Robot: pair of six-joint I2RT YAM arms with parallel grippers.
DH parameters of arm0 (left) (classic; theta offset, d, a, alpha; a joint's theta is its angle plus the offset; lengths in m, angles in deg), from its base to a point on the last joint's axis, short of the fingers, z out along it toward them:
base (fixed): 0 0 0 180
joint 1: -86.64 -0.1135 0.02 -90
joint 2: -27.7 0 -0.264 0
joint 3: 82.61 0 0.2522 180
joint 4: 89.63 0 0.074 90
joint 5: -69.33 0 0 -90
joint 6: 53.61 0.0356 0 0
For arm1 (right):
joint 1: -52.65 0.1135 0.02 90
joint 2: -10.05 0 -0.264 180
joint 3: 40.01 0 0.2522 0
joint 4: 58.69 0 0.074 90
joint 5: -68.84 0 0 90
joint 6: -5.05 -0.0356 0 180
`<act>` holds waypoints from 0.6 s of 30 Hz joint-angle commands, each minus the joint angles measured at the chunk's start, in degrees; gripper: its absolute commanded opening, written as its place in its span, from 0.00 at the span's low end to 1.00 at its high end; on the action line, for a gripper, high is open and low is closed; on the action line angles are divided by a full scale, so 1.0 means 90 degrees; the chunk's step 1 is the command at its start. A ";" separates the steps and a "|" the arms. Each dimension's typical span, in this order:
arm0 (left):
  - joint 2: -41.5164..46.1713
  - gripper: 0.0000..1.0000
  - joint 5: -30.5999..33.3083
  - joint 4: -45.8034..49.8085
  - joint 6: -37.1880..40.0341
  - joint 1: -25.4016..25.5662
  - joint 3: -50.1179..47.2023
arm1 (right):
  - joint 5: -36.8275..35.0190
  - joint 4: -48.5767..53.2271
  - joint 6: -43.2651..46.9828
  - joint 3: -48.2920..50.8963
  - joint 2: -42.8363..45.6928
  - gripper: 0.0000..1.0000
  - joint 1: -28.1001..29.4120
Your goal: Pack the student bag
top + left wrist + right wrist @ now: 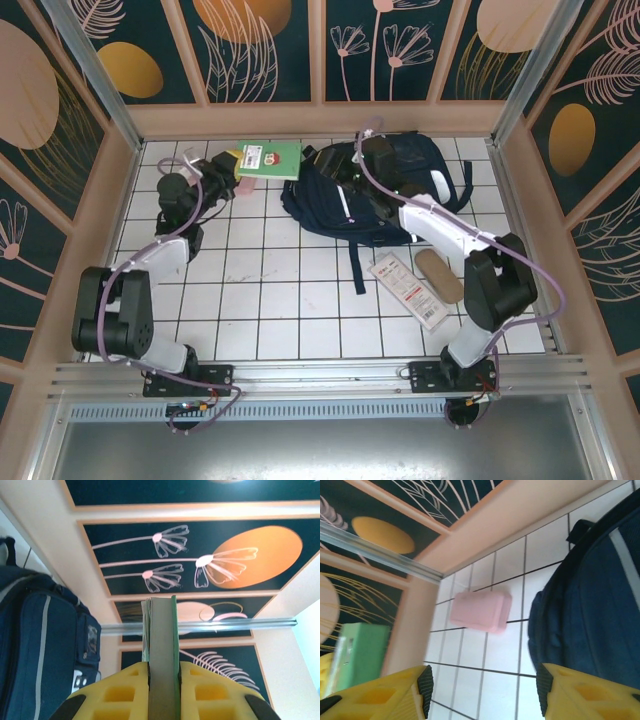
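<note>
Nearest on the tiled table (260, 300), right of middle: flat white packet (405, 290) with red print too small to read, tan oval case (438, 275) just beside it, close to the right arm's elbow. Further back, centre-right: student bag (320, 205) lying flat, dark navy, one strap trailing toward the packet, upper part covered by the right arm. Right gripper (482, 692) at the bag's left side, yellow fingers (385, 695) spread wide with nothing between; from the top, dark on dark fabric, outline hard to make out. From the right wrist: bag cut off by the right frame edge, pink box (480, 611) on the tiles just beside it and near the back wall (520, 525). Left of the bag, well back: left gripper (162, 672) clamped tight on the green book (162, 640), seen edge-on from the wrist, cover hidden, lower end lost between the yellow pads (117, 690). Cover label visible from the top, unreadable. Book is held clear of the table. Same book blurred at the left of the right wrist view.
</note>
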 commanded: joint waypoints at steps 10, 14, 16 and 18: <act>0.1711 0.00 0.1239 0.2409 0.1588 -0.0230 -0.0033 | -0.1849 0.4210 0.2706 -0.3624 -0.2878 0.46 0.0411; 0.1920 0.00 0.1317 0.2728 0.1818 -0.0230 -0.0032 | -0.2249 0.4567 0.2972 -0.4209 -0.3434 0.46 0.0557; 0.1987 0.00 0.1317 0.2791 0.1866 -0.0230 -0.0058 | -0.2513 0.4783 0.3047 -0.4461 -0.3740 0.45 0.0602; 0.2021 0.00 0.1299 0.2812 0.1896 -0.0230 -0.0078 | -0.2685 0.4934 0.3082 -0.4583 -0.3935 0.44 0.0638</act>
